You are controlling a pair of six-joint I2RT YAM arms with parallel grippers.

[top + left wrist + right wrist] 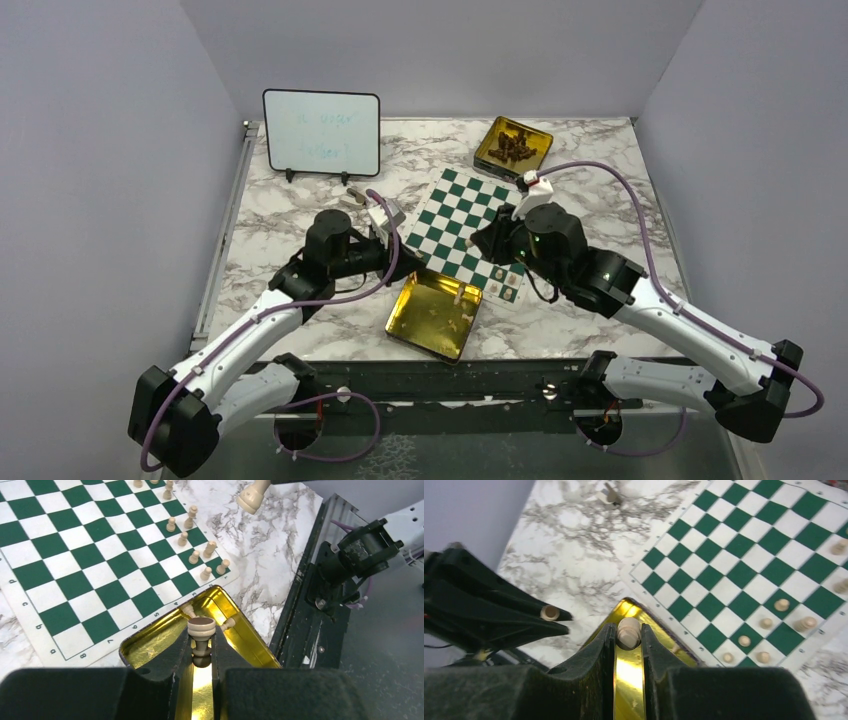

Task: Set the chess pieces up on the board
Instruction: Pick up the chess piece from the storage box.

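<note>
Nearby, an open gold tin (150,645) holding chess pieces (188,611) sits beside the board (90,565).

One green-and-white chessboard (455,215). On it stand about ten pale chess pieces (183,539) in the left wrist view, two of them cut by the frame edge. Two grippers, one pale chess piece pinched in each: left gripper (202,641), right gripper (628,630). Two gold tins: the near tin (425,325) has two loose pale pieces, the far tin (487,152) has a dark brown heap (513,143), too jumbled to count. One whiteboard (321,132).
</note>
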